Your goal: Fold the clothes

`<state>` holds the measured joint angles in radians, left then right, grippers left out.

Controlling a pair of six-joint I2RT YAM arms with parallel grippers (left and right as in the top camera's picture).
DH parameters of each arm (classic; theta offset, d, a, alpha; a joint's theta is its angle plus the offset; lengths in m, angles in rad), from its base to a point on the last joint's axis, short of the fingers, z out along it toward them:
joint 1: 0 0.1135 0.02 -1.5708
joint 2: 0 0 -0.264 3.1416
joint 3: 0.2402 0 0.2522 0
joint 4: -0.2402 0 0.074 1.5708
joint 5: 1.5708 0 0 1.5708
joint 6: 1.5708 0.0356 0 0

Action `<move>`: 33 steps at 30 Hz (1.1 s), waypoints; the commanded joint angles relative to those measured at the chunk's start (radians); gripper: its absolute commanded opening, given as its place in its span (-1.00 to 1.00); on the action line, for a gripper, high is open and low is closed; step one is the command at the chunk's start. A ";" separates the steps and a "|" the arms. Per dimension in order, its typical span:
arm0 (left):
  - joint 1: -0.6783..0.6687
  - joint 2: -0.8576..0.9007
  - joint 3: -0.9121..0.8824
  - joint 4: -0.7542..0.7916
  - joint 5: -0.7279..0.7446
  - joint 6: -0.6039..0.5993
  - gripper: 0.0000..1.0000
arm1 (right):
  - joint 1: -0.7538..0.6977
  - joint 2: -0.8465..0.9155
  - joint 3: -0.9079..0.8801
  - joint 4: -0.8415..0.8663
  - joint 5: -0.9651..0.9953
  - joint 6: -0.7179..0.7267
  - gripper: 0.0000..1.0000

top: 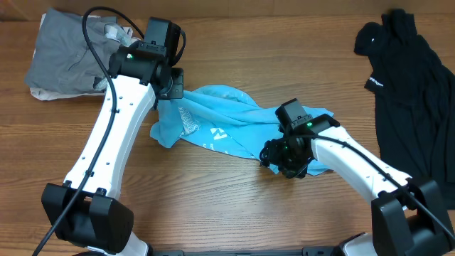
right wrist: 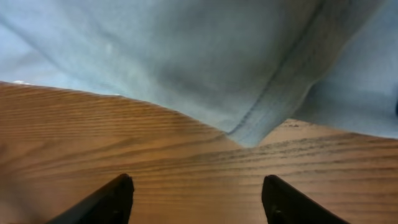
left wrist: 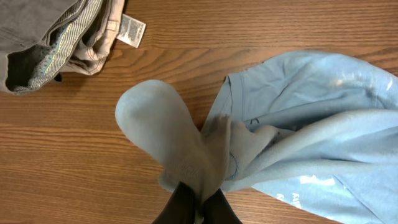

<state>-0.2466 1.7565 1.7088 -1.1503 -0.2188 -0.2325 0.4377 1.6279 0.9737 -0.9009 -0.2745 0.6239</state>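
Left gripper clenched on blue T-shirt, right gripper released beside it

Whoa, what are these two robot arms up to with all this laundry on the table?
They are folding clothes. The left gripper is pinched shut on a bunched edge of the light blue T-shirt, which lies crumpled mid-table. The right gripper is open, low over the wood by the shirt's hem, holding nothing. A black garment on the right arm's side and a gray garment beyond the left arm lie untouched. The T-shirt is not neatly folded yet.
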 commanded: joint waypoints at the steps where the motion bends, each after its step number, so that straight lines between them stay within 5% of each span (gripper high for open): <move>1: 0.003 -0.004 0.021 0.013 0.003 0.008 -0.92 | 0.008 -0.001 -0.031 0.047 0.050 0.138 0.25; 18: 0.003 -0.004 0.021 0.025 0.003 0.008 -0.91 | -0.005 0.094 -0.050 0.122 0.046 0.169 0.18; 23: 0.003 -0.004 0.021 0.025 0.003 0.008 -0.92 | -0.024 0.100 -0.050 0.126 0.034 0.161 -0.36; 29: 0.003 -0.004 0.021 0.026 0.003 0.008 -0.92 | -0.024 0.100 -0.050 0.134 0.018 0.127 -0.68; 30: 0.003 -0.004 0.021 0.026 0.003 0.008 -0.92 | -0.024 0.100 -0.050 0.134 0.018 0.126 -0.92; 33: 0.003 -0.004 0.021 0.025 0.012 0.008 -0.88 | -0.028 0.098 -0.022 0.125 0.011 0.065 -0.92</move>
<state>-0.2466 1.7565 1.7088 -1.1290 -0.2169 -0.2325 0.4168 1.7252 0.9283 -0.7696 -0.2493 0.7513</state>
